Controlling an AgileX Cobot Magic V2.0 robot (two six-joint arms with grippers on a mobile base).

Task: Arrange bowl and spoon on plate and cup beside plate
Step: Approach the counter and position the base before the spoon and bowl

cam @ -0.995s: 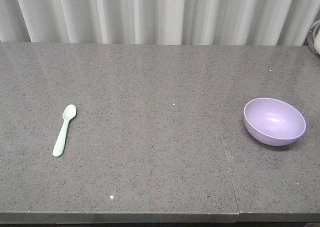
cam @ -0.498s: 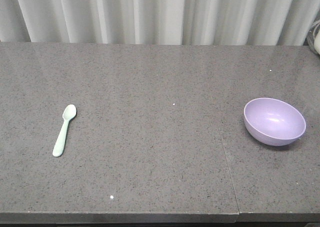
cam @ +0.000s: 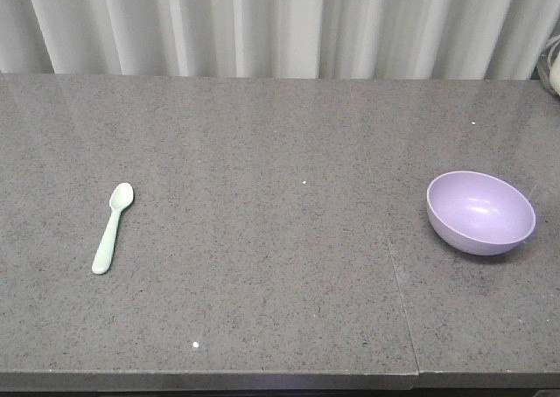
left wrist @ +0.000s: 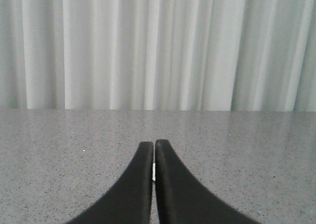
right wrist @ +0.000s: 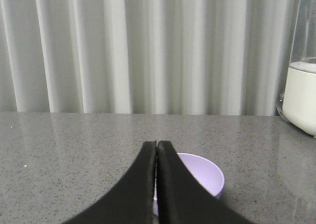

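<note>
The round lavender plastic bowl [right wrist: 202, 175] sat just ahead of the right gripper [right wrist: 156, 145] — jaws pressed together, empty. The small mint-green plastic spoon [cam: 112, 228] lay well left of that bowl, likely nearer the left gripper [left wrist: 154, 145], likewise closed, empty.

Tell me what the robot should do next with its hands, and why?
Probably open the right gripper. Its jaws are pressed shut, and the lavender bowl sits just ahead of it, empty and untouched. Shut jaws cannot take hold of its rim.
</note>
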